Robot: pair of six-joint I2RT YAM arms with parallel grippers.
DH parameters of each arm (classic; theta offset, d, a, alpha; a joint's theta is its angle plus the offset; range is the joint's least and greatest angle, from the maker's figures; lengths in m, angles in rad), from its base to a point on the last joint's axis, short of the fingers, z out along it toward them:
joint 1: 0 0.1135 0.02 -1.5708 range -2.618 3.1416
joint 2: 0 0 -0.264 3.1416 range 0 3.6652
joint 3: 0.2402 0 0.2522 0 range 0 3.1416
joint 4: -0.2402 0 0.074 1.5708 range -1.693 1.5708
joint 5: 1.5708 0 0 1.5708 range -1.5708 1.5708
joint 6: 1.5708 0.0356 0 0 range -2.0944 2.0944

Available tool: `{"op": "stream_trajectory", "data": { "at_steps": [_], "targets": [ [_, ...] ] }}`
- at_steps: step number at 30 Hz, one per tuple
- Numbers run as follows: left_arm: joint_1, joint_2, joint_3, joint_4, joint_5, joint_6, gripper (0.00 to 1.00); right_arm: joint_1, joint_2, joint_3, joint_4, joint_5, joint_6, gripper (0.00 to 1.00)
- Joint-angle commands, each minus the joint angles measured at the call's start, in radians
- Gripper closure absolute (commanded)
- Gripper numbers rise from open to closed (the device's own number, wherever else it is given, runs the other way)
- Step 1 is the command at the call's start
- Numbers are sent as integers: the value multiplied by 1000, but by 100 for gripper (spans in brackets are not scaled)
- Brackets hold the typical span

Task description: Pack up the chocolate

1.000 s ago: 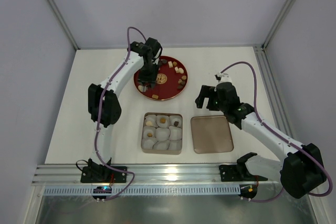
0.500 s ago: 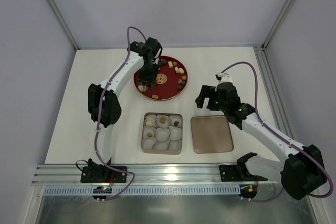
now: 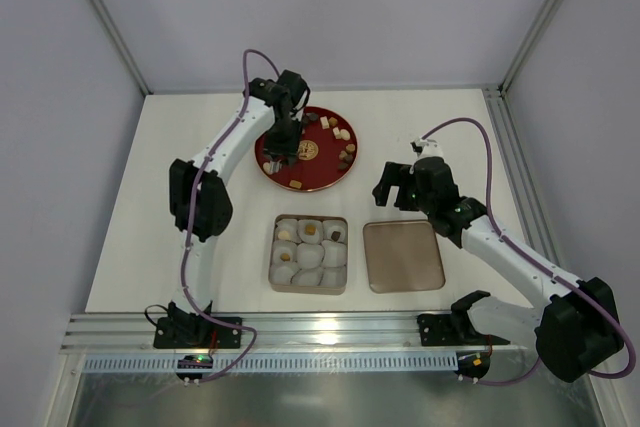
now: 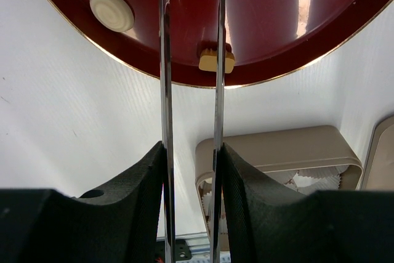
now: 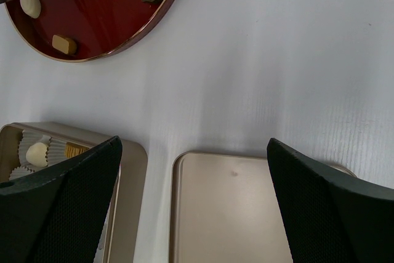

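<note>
Several chocolate pieces [image 3: 340, 135] lie scattered on the round red plate [image 3: 320, 179]. My left gripper [image 3: 283, 147] hangs over the plate's left half. In the left wrist view its two thin metal blades [image 4: 165, 90] stand a narrow gap apart with part of a tan piece seen between them; their tips run off the top edge. The tan piece [image 4: 216, 61] runs behind the right blade, and a cream round piece [image 4: 112, 10] lies further left. My right gripper [image 3: 393, 187] is wide open and empty above the beige lid [image 5: 234, 214].
The beige tin [image 3: 308, 290] with white paper cups sits in front of the plate, a few pieces [image 3: 311, 230] in its back row. Its lid [image 3: 403, 256] lies flat to the right. Frame rails run along the near edge and the right side.
</note>
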Motion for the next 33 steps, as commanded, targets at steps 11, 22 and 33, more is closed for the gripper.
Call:
{"op": "stream_trajectory", "data": {
  "at_steps": [11, 22, 33],
  "targets": [
    [-4, 0, 49, -19, -11, 17, 64, 6, -29, 14, 11, 16, -2, 0],
    [-4, -13, 73, -32, -23, 17, 70, 6, -30, 12, 12, 18, -1, 0],
    [-4, -46, 75, -37, -37, 11, 74, 6, -20, 11, 18, 14, 1, 1]
  ]
}}
